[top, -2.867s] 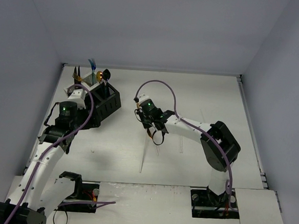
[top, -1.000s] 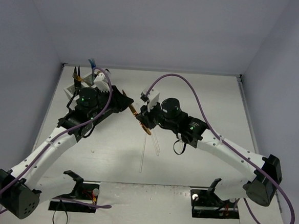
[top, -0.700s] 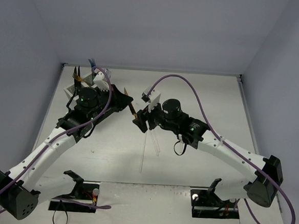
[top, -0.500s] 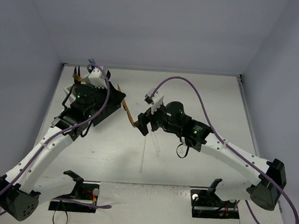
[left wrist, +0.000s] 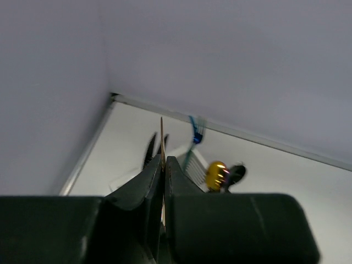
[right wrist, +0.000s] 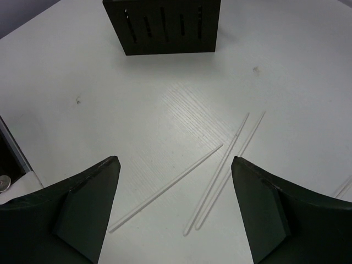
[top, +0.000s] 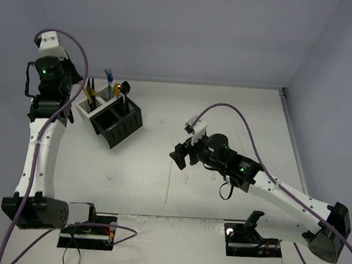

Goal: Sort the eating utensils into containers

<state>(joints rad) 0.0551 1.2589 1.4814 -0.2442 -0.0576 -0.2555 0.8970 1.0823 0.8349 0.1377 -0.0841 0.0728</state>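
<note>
My left gripper [left wrist: 163, 159] is shut on a thin gold utensil [left wrist: 161, 129], seen edge-on and sticking out past the fingertips. In the top view that gripper [top: 77, 80] hangs high at the back left, just left of the containers [top: 117, 125]. Below it, the black bin holds a gold spoon [left wrist: 216, 175] and a black spoon [left wrist: 236, 172], and the white bin a blue utensil [left wrist: 195, 132]. My right gripper [right wrist: 175, 160] is open and holds nothing. It hovers over three clear thin utensils [right wrist: 219, 179] that lie on the table.
The black bin's slotted wall [right wrist: 162, 26] faces the right gripper from the far side. Enclosure walls [left wrist: 49, 82] stand close on the left and behind the left gripper. Both arm bases [top: 253, 234] sit at the near edge.
The gold utensil passed from the right gripper to the left. My left arm then lifted it up and back to the left of the containers. The right gripper opened and pulled back.
</note>
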